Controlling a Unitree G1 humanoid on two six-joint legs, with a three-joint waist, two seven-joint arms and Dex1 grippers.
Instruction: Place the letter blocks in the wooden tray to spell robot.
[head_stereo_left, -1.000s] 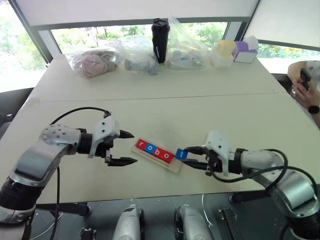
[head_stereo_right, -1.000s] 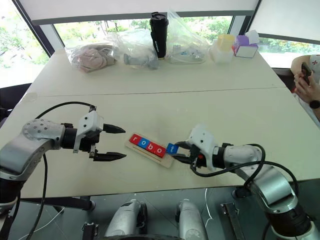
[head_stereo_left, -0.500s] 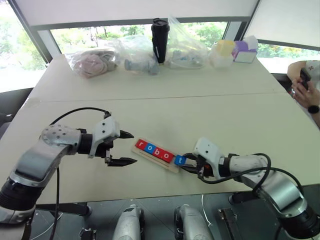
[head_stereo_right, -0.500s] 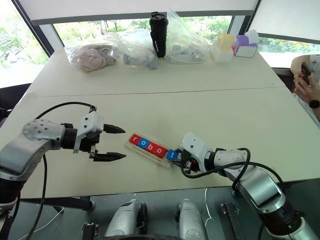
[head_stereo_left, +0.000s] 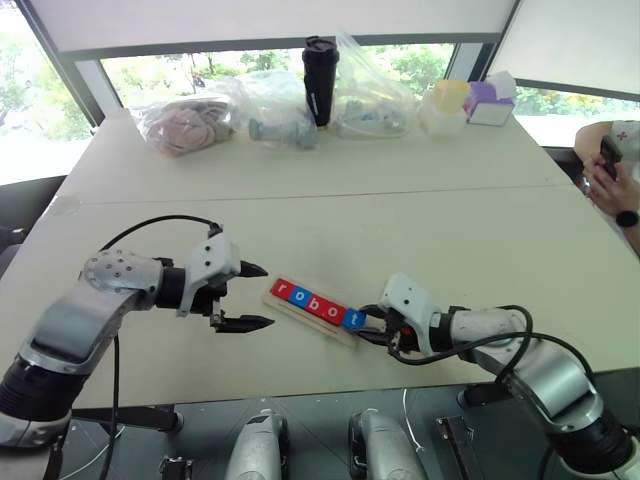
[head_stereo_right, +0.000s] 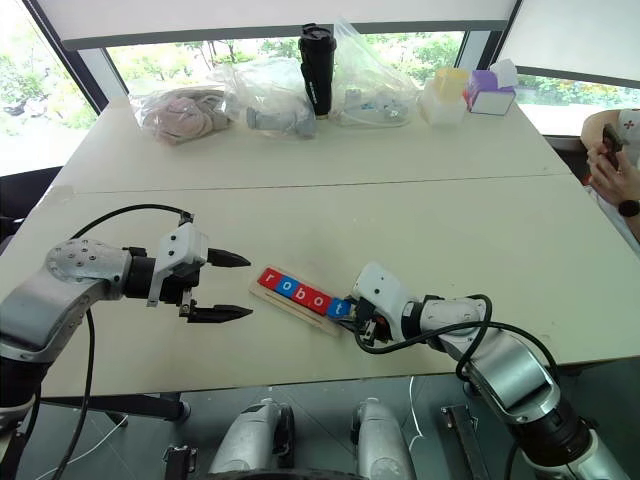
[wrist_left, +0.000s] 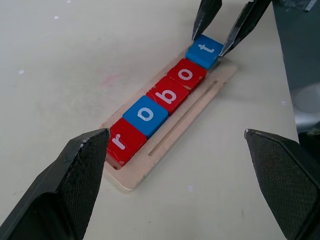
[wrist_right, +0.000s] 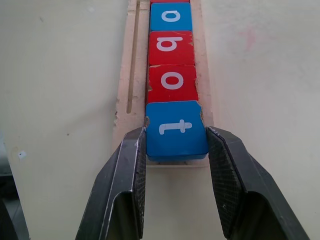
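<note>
From the head camera, the wooden tray (head_stereo_left: 312, 310) lies near the table's (head_stereo_left: 400, 230) front edge, the left hand (head_stereo_left: 247, 296) spread wide and empty to its left. The left wrist view reads r, o, b, o, t across the letter blocks (wrist_left: 165, 97). The right wrist view has the right hand (wrist_right: 176, 131) clamped on the blue t block (wrist_right: 176, 130) at the tray's right end.

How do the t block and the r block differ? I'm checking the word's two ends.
The t block is blue; the r block is red. The t block sits between the right gripper fingers at the tray end near them; the r block lies free at the far end. Both are square tiles with white letters.
</note>
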